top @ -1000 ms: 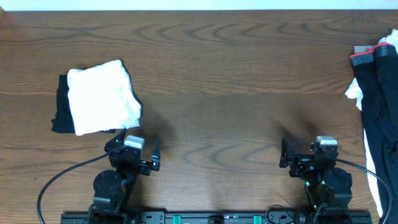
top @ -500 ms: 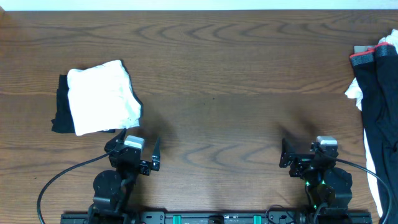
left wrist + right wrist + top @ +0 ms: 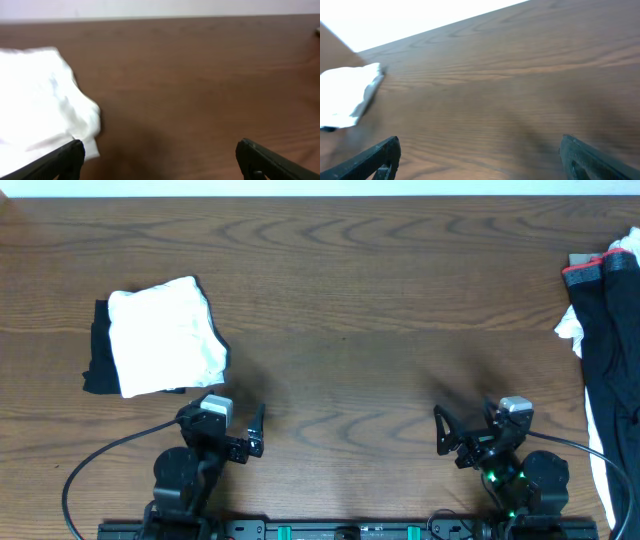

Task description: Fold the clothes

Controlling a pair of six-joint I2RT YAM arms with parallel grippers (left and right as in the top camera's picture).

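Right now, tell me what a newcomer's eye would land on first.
A folded white garment lies on a black garment at left, bright against the wooden table. Black trousers with a red-and-grey waistband lie heaped at the right edge. The left gripper and right gripper stand open, empty.

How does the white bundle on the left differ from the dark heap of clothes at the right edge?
The white bundle is folded compact; the dark heap sprawls loose and runs out of view. The white bundle lies atop a black garment; the dark heap has white cloth peeking out at its edges. Both rest on the table.
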